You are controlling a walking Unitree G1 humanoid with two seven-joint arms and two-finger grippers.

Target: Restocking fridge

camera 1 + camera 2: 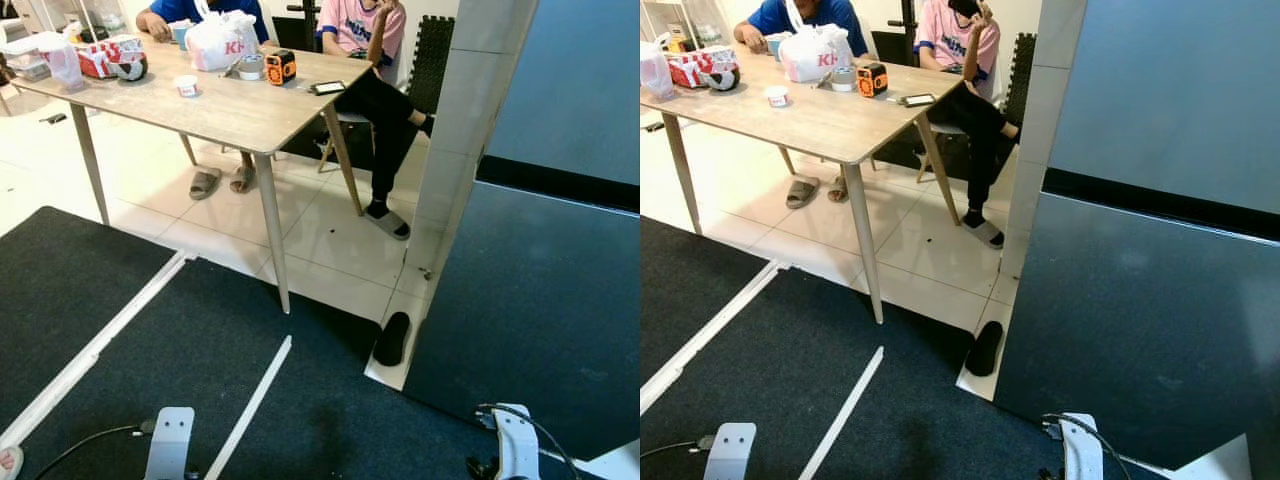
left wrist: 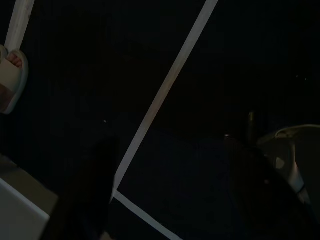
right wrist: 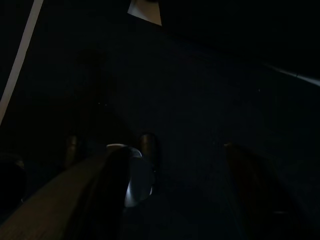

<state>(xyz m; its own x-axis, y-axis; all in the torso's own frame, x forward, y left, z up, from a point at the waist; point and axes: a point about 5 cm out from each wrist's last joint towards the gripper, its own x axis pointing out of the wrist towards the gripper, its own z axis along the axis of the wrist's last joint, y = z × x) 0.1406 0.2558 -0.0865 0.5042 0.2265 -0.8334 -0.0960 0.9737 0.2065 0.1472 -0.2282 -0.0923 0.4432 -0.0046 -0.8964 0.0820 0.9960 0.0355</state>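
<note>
The fridge (image 1: 540,300) stands at the right with dark blue-grey doors, both closed, and a black gap between the upper door (image 1: 1170,90) and the lower one. Both white arms hang low at the bottom edge of the eye views, the left arm (image 1: 170,440) over the dark carpet and the right arm (image 1: 515,440) near the fridge's lower corner. In the dark left wrist view my left gripper (image 2: 172,150) has its fingers apart over the carpet. My right gripper (image 3: 172,150) also has its fingers apart, with nothing between them.
A wooden table (image 1: 250,110) at the left carries a white bag (image 1: 220,45), an orange device (image 1: 281,67), a small cup (image 1: 186,86) and a phone (image 1: 328,88). Two people sit behind it. A white pillar (image 1: 470,130) borders the fridge, with a black slipper (image 1: 392,338) at its foot. White tape (image 1: 250,405) crosses the carpet. A person's slippered foot (image 2: 12,80) is near my left arm.
</note>
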